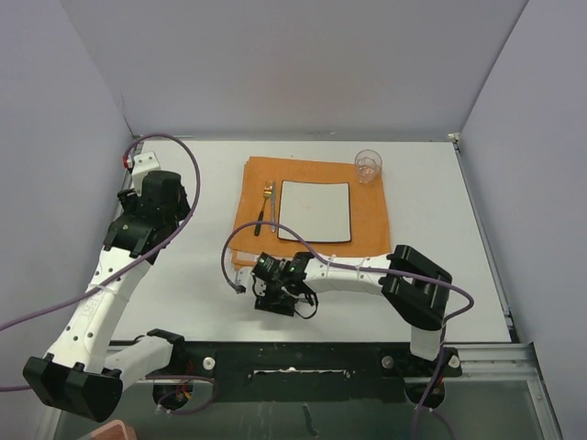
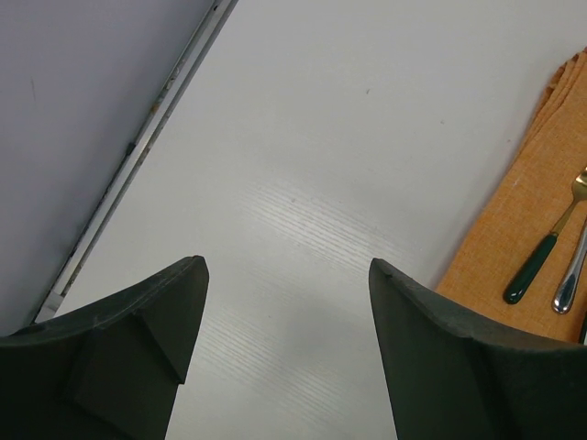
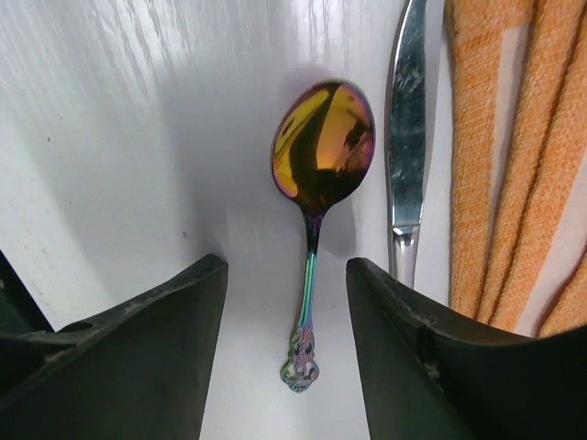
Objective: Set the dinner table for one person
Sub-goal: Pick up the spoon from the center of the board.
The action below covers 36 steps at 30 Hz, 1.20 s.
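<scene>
Slippage is a risk: the right gripper (image 3: pixel 286 284) stands open astride the thin spoon (image 3: pixel 316 211), flat on the dinner table (image 3: pixel 138 137) beside the near edge of the orange cloth (image 3: pixel 514 183), and closing could skid it into the adjacent knife (image 3: pixel 404 137); the left gripper (image 2: pixel 286 275) hangs open left of the cloth.

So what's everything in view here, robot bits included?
matte white-grey dinner table: one, under everything
folded orange cloth: one, mid-table
square white plate: one, dark-rimmed, on cloth
clear glass cup: one, cloth's far right corner
gold fork with green handle: one, on cloth left of plate
silver utensil handle: one, beside fork
iridescent metal spoon: one, gold-purple, on table by cloth
silver knife: one, between spoon and cloth
left pincer: one, dark, open over bare table
right pincer: one, dark, open, straddling spoon handle
</scene>
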### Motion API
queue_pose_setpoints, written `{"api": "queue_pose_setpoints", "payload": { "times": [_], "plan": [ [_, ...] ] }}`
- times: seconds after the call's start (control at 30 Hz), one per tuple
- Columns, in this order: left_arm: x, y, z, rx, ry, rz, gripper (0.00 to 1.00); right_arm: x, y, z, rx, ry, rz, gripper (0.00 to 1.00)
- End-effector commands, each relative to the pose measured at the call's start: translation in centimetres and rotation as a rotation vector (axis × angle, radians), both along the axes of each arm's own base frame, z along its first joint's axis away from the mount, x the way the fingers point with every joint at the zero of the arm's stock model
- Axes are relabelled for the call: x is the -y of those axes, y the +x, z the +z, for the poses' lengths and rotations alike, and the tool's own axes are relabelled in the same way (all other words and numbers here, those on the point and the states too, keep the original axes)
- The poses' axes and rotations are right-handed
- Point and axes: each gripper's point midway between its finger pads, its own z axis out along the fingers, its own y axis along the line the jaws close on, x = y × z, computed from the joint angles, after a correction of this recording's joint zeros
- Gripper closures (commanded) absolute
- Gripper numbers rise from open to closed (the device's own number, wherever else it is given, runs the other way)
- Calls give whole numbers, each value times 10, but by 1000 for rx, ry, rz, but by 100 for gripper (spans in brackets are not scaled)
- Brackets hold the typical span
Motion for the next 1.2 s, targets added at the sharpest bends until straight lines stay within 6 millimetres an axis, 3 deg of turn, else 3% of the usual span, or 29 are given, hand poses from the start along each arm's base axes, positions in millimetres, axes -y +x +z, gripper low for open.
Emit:
{"api": "queue_pose_setpoints", "payload": {
  "times": [0.0, 0.13, 0.17, 0.23, 0.27, 0.4, 0.47, 0.53, 0.6, 0.67, 0.77, 0.87, 0.93, 1.03, 1.17],
  "plan": [
    [-3, 0, 17, 70, -13, 10, 30, -25, 16, 13, 34, 84, 2, 45],
    [-5, 0, 21, 77, -6, 13, 30, -19, 19, -3, -3, 69, -48, 54],
    [-5, 0, 22, 80, -5, 14, 30, -17, 19, -9, -11, 59, -63, 62],
    [-5, 0, 23, 82, -4, 14, 30, -15, 16, -19, -41, 47, -82, 95],
    [-6, 0, 23, 85, -4, 16, 30, -14, 15, -24, -52, 37, -100, 100],
    [-6, -1, 24, 88, -2, 16, 30, -13, 2, -31, -108, 37, -119, 100],
    [-7, -2, 24, 90, 1, 18, 30, -15, 0, -22, -109, 78, -126, 100],
    [-8, -4, 23, 87, 5, 19, 31, -21, 3, 0, -87, 132, -122, 100],
    [-9, -5, 22, 86, 8, 22, 31, -29, 16, 40, -12, 232, -152, 100],
    [-9, -6, 21, 85, 8, 24, 30, -28, 46, 97, 119, 394, -272, 100],
    [-7, -5, 21, 86, 1, 16, 31, 9, 100, 169, 334, 600, -552, 100],
    [-5, -4, 21, 85, -1, 9, 31, 79, 144, 199, 596, 539, -860, 100],
    [-4, -3, 22, 88, -6, 3, 31, 119, 159, 201, 690, 460, -1022, 100],
    [0, -1, 22, 88, -15, -8, 31, 173, 174, 188, 721, 351, -1247, 100],
    [3, -1, 22, 91, -31, -20, 31, 214, 187, 163, 626, 303, -1459, 100]
  ]
}}
